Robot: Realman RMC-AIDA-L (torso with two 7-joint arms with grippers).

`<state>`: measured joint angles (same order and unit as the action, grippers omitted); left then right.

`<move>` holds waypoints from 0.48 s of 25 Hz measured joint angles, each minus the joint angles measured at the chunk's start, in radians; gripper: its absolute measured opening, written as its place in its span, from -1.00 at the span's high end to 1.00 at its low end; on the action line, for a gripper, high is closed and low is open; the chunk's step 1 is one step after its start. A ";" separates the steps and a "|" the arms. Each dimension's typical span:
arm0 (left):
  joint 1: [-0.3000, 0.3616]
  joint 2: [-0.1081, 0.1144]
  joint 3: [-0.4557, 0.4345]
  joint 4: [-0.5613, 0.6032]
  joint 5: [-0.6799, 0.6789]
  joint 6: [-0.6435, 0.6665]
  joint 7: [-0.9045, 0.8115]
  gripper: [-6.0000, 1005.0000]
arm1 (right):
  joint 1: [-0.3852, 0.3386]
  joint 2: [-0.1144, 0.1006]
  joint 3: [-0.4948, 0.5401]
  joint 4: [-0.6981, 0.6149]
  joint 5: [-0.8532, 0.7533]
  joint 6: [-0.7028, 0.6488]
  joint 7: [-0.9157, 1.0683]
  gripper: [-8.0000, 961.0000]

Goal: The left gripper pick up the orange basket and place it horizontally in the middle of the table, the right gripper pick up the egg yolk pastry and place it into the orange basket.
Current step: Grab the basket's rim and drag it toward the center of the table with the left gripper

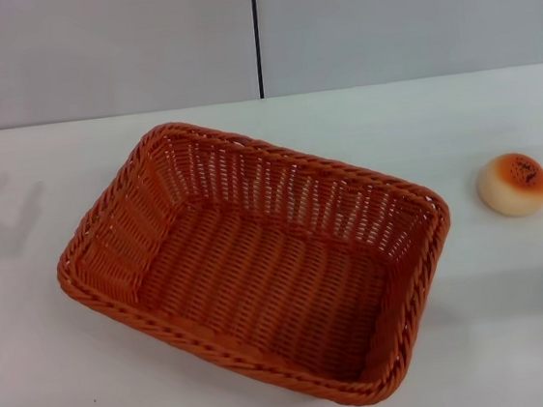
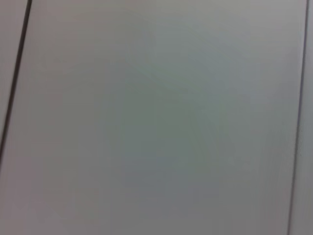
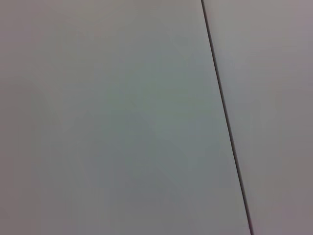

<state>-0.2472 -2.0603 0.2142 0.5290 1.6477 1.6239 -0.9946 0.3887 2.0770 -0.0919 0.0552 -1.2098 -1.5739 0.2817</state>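
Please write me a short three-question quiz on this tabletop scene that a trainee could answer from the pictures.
1. True or false: the egg yolk pastry already lies inside the orange basket.
2. On which side of the basket, the robot's left or right, does the pastry sit on the table?
3. Multiple choice: the basket's long sides, in the head view, run A) square with the table's edge, B) at a slant to it, C) cannot be judged.

Key
1. False: it rests on the tabletop, apart from the basket.
2. The robot's right.
3. B. Neither gripper shows in any view.
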 joint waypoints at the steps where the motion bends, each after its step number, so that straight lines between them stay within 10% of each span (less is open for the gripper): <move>1: -0.004 0.000 0.022 0.049 0.005 -0.008 -0.053 -0.04 | 0.000 0.000 0.000 0.000 0.001 0.001 0.001 -0.05; 4: -0.009 0.000 0.175 0.320 0.052 -0.064 -0.353 -0.05 | -0.002 0.000 0.000 0.000 0.001 0.002 0.003 -0.05; 12: -0.014 0.000 0.293 0.582 0.171 -0.085 -0.595 -0.06 | 0.003 0.000 0.000 0.000 0.002 0.002 0.005 -0.05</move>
<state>-0.2613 -2.0601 0.5071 1.1111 1.8185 1.5385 -1.5892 0.3912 2.0770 -0.0920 0.0552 -1.2075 -1.5722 0.2868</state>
